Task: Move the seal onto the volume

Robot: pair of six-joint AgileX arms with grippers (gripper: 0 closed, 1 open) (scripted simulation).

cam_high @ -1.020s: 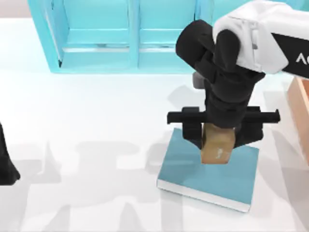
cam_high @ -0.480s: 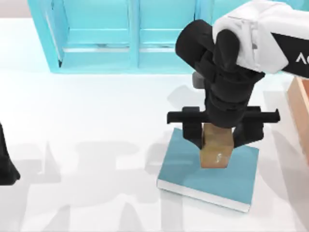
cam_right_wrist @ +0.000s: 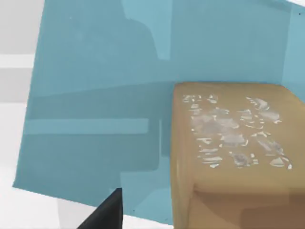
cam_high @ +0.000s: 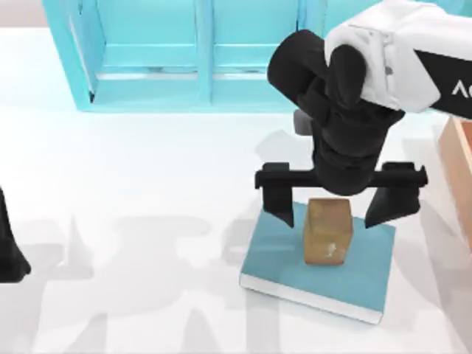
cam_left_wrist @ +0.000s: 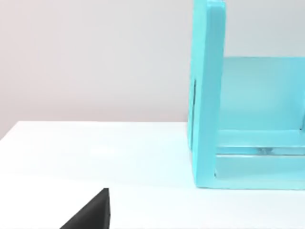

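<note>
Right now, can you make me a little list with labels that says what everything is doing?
seal: tan-brown block standing upright on the book, free of the claw
volume: teal book lying flat on the white table, right of centre
right claw: open above the block, one finger on each side, not touching it
left arm: parked at the table's left edge
shelf unit: turquoise, with compartments, at the back
wooden box: orange-tan, at the right edge

I work in a rendered simulation: plain white surface (cam_high: 133,184), flat turquoise shelf unit (cam_high: 184,59) at upper frame.
</note>
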